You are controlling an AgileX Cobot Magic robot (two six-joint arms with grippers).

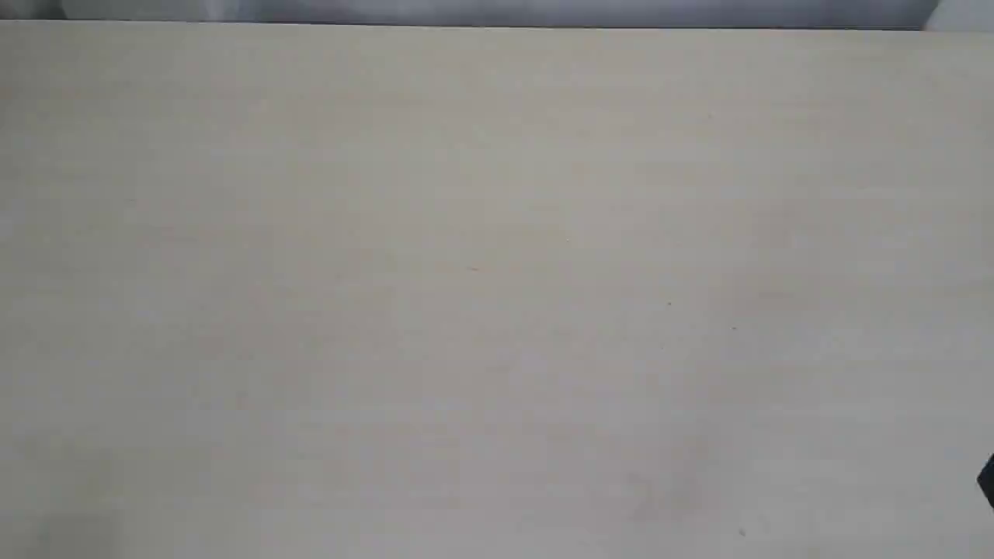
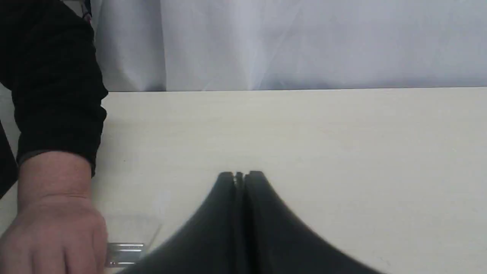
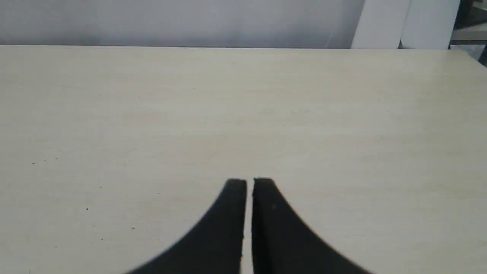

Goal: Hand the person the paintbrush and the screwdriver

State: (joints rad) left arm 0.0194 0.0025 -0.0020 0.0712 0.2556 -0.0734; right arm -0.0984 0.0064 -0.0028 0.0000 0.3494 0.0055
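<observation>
In the left wrist view the person's hand (image 2: 53, 224), bare with a dark sleeve cuff, rests on the table beside my left gripper (image 2: 240, 176). That gripper is shut with nothing in it. Next to the hand's fingers lies the silver ferrule of the paintbrush (image 2: 125, 254), with faint pale bristles past it. The hand hides the brush's handle. My right gripper (image 3: 249, 182) hovers over bare table, its fingers (image 3: 236, 190) almost together and holding nothing. The screwdriver is out of view. The exterior view shows neither the hand nor the tools.
The pale wooden table (image 1: 497, 272) fills the exterior view, with a small dark part (image 1: 986, 481) at its right edge. A white curtain (image 2: 304, 42) hangs behind the table's far edge.
</observation>
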